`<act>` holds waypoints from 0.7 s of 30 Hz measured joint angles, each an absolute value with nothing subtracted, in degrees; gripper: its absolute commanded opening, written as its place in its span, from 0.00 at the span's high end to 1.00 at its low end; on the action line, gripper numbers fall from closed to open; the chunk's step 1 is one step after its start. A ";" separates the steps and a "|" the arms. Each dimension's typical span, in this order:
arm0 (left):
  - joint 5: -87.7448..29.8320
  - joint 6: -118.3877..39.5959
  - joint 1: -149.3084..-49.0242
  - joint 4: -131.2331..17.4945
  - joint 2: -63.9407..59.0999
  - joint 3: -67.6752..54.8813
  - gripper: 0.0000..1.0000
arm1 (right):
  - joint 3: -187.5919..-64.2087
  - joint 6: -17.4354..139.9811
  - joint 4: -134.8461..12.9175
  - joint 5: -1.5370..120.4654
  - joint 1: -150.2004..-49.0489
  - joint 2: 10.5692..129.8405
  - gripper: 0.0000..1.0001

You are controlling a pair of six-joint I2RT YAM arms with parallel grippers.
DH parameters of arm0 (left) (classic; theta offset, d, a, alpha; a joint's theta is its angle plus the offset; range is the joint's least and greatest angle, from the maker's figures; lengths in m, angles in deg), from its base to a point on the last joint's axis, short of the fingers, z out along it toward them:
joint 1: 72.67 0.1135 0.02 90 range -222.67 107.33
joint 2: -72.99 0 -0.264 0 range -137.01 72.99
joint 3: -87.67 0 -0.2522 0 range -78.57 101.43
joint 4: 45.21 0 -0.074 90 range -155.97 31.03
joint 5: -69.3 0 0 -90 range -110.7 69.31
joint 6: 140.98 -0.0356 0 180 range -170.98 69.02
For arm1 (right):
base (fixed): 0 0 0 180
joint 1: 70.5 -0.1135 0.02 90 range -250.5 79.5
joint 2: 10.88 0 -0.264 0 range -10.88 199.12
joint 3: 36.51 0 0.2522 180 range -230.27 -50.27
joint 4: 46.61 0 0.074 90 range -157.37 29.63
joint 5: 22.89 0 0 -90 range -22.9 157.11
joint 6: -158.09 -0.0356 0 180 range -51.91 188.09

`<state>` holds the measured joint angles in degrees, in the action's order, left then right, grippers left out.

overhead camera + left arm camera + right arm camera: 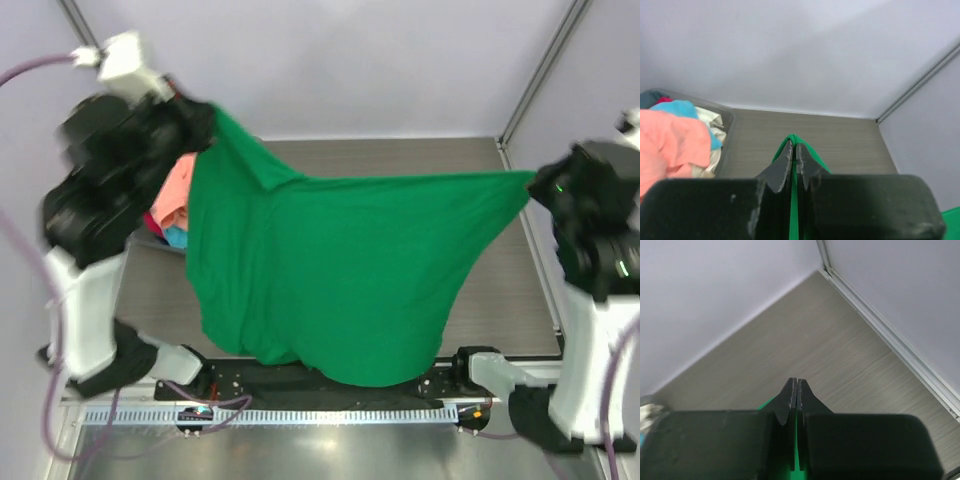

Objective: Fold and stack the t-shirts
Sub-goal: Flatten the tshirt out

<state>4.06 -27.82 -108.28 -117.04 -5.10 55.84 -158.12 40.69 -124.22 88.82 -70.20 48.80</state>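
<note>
Green shirt (340,270) hangs mid-frame over the table (480,160), stretched between left end effector (794,152) at upper left and right end effector (796,387) at right edge, each pinching a corner of cloth, likely to spread it flat for folding; other shirts (670,140) lie in the bin (729,119).

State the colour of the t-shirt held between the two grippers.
The t-shirt is bright green; the top external view shows it best.
</note>
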 measured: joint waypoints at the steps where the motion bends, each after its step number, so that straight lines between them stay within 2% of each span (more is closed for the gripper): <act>1: 2.70 -27.99 -106.82 -116.18 -10.21 58.88 0.98 | -157.14 40.97 -123.04 89.72 -70.20 52.30 0.99; 4: -3.68 -26.70 -99.91 -114.72 -25.27 64.67 0.99 | -153.38 41.45 -116.95 91.95 -70.20 64.78 0.99; 7: -10.65 -23.34 -93.16 -113.12 -41.34 65.02 0.91 | -148.57 41.72 -111.28 92.21 -69.42 76.10 0.99; 8: -12.27 -22.22 -91.63 -112.90 -45.73 65.35 0.79 | -147.47 41.94 -110.08 91.95 -69.00 80.32 0.93; 9: -14.13 -21.00 -89.94 -112.88 -51.24 66.14 0.74 | -147.56 42.20 -109.69 91.75 -68.54 83.88 0.82; 10: -16.38 -19.58 -88.28 -112.95 -57.21 67.62 0.68 | -148.31 42.37 -108.88 91.14 -68.08 88.02 0.64; 11: -18.37 -18.27 -87.02 -113.10 -61.95 69.00 0.58 | -150.03 42.46 -108.60 90.28 -67.56 92.76 0.55; 12: -20.03 -17.48 -85.88 -113.28 -66.52 69.83 0.56 | -153.16 42.92 -108.75 89.02 -67.03 98.03 0.47; 13: -21.60 -16.28 -84.81 -113.95 -70.54 69.83 0.52 | -155.91 43.27 -108.55 88.01 -66.75 102.14 0.34; 16: -25.43 -14.29 -83.48 -114.41 -72.94 65.46 0.35 | -159.91 43.64 -106.96 84.91 -66.22 110.51 0.24; 18: -24.77 -14.03 -84.04 -113.91 -69.38 60.63 0.33 | -158.62 43.53 -107.15 84.21 -66.38 110.40 0.19; 21: -23.04 -14.46 -85.11 -113.41 -60.29 53.00 0.35 | -153.90 43.38 -105.91 83.92 -67.43 105.24 0.19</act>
<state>-23.04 -14.46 -85.11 -113.41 -60.29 53.00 -153.90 43.38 -105.91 83.92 -67.43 105.24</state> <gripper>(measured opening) 0.661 0.808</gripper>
